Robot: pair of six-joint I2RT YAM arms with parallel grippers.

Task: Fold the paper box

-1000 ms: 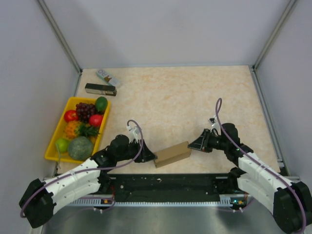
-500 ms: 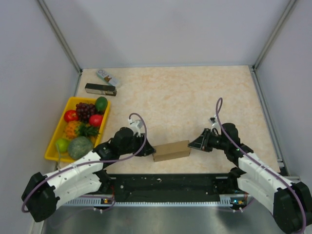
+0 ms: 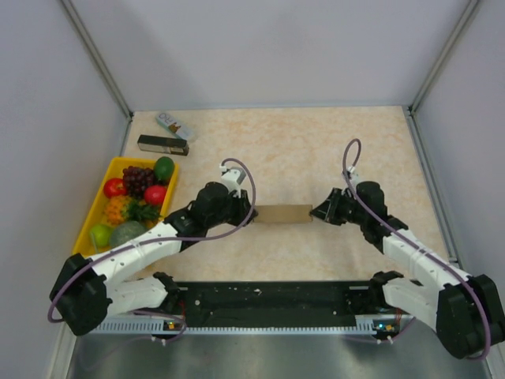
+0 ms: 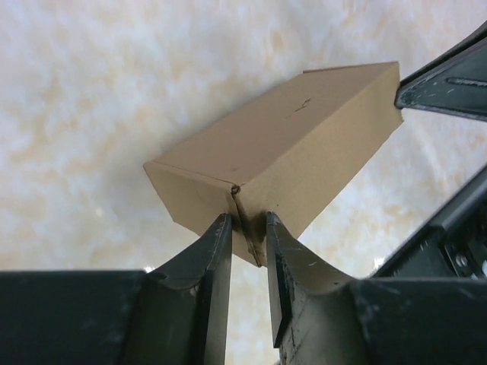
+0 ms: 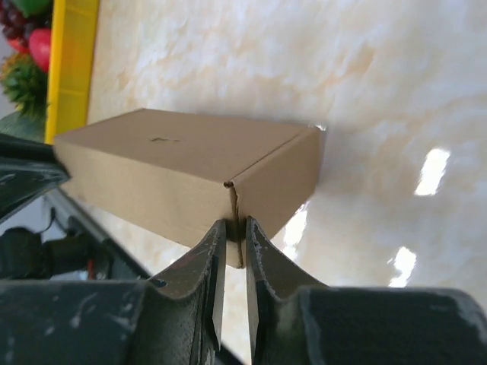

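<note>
The paper box (image 3: 282, 213) is a closed brown rectangular carton held between both arms above the middle of the table. My left gripper (image 3: 249, 215) is shut on the corner edge at its left end; in the left wrist view the fingers (image 4: 217, 251) pinch the cardboard seam of the box (image 4: 289, 144). My right gripper (image 3: 315, 213) is shut on the corner edge at its right end; in the right wrist view the fingers (image 5: 215, 247) clamp the seam of the box (image 5: 167, 163).
A yellow tray (image 3: 88, 225) of toy fruit stands at the left edge. A slim black box (image 3: 162, 144) and a small white printed packet (image 3: 173, 125) lie at the back left. Grey walls close in the table on three sides.
Both arms have carried the box away from the near edge toward the table's middle and turned it level. Both grippers have kept their hold on its ends.
</note>
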